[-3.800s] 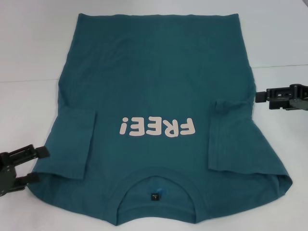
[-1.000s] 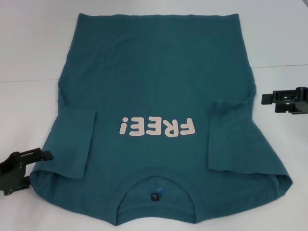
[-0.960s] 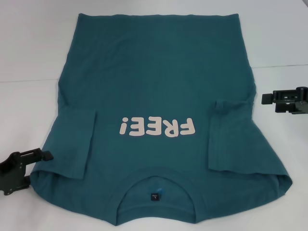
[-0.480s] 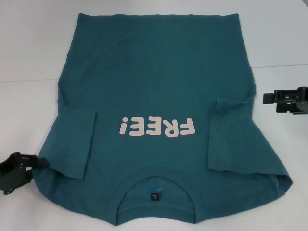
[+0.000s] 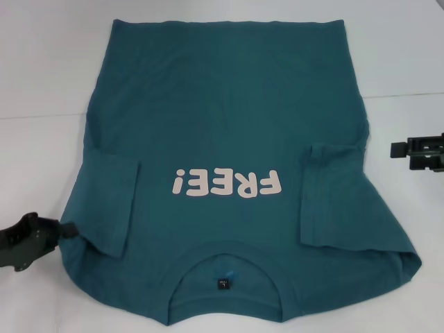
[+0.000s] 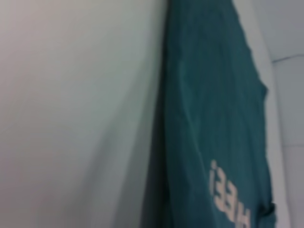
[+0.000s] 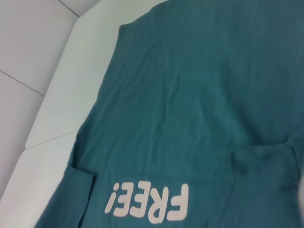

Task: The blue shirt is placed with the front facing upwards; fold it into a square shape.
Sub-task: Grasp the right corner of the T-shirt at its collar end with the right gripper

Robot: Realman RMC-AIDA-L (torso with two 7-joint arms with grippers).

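Observation:
The blue shirt (image 5: 222, 139) lies flat on the white table, front up, with its collar (image 5: 225, 260) toward me and the pale "FREE!" print (image 5: 227, 183) upside down. Both sleeves are folded in over the body, the left sleeve (image 5: 111, 205) and the right sleeve (image 5: 333, 198). My left gripper (image 5: 66, 229) is at the shirt's near left shoulder edge, its tip touching the fabric. My right gripper (image 5: 409, 156) hovers open off the shirt's right side, level with the right sleeve. The left wrist view shows the shirt (image 6: 213, 118) edge-on; the right wrist view looks onto the chest (image 7: 190, 104).
A white table (image 5: 41, 83) surrounds the shirt, with bare surface on both sides. A seam (image 5: 402, 97) crosses the table behind the right gripper. The shirt's hem (image 5: 225, 24) stops short of the far edge of the view.
My left gripper has swung in against the near left shoulder, and that corner of the shirt has drawn inward. My right gripper has backed off to the right.

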